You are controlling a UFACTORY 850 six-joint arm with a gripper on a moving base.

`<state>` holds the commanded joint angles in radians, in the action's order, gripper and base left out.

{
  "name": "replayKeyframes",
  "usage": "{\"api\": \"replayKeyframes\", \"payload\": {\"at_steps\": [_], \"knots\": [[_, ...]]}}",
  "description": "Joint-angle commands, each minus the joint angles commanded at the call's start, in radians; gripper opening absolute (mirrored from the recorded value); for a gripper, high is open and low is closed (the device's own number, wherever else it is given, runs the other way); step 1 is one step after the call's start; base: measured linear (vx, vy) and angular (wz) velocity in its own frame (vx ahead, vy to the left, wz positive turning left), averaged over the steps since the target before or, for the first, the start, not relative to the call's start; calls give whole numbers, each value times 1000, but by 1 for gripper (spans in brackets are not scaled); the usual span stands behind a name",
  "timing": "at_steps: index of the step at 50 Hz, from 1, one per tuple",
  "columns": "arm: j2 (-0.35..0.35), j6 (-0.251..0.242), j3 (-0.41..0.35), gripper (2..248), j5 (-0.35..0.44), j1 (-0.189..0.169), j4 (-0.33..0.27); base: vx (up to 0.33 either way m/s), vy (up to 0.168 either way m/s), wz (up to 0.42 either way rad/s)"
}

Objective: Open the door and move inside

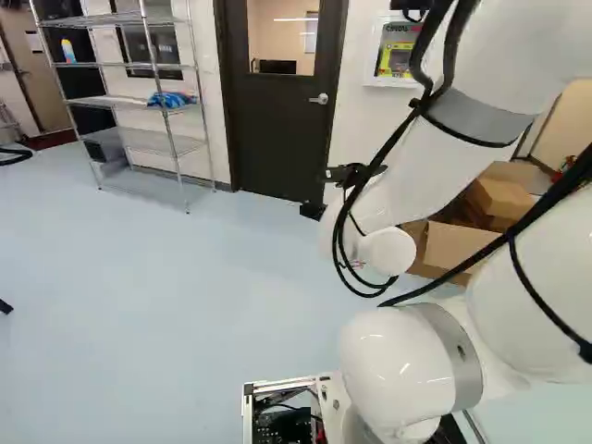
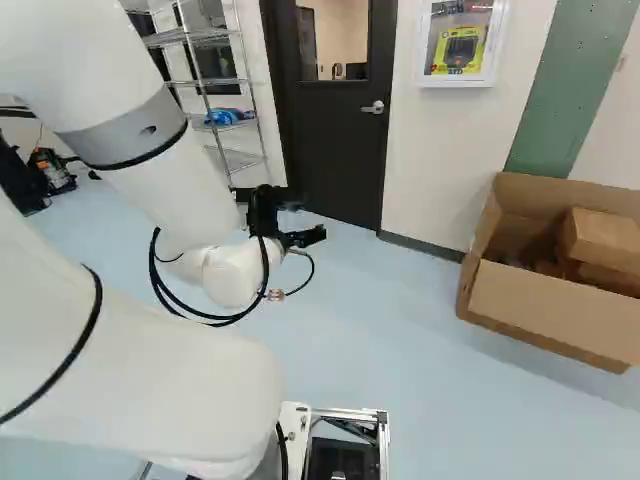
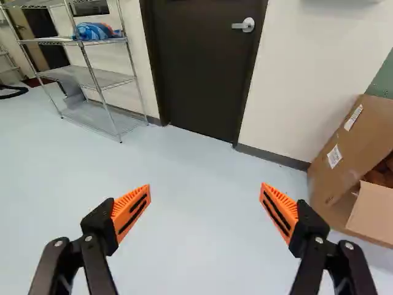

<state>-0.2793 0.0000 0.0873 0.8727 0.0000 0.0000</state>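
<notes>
The dark door (image 1: pixel 277 129) with a window in its upper part stands closed in its frame, across the floor ahead of the arm. Its silver lever handle (image 2: pixel 373 107) is on the door's right side in the right base view. My gripper (image 2: pixel 290 232) hangs well short of the door, seen from behind. In the wrist view the gripper (image 3: pixel 206 201) has its orange pads wide apart with only floor between them; the door (image 3: pixel 202 67) and the handle (image 3: pixel 244 25) lie far ahead, touched by nothing.
A wire shelf rack (image 1: pixel 139 102) stands left of the door. Right of the door, an open cardboard box (image 2: pixel 550 300) with smaller boxes inside rests on the floor by the wall. A white wall cabinet (image 2: pixel 460 42) hangs beside the door. Pale floor (image 1: pixel 185 305) lies between base and door.
</notes>
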Motion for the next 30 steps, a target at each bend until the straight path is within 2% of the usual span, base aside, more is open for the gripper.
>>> {"api": "replayKeyframes", "payload": {"at_steps": [30], "knots": [[0,0,0,247,0,0,0,169,61,-21]]}}
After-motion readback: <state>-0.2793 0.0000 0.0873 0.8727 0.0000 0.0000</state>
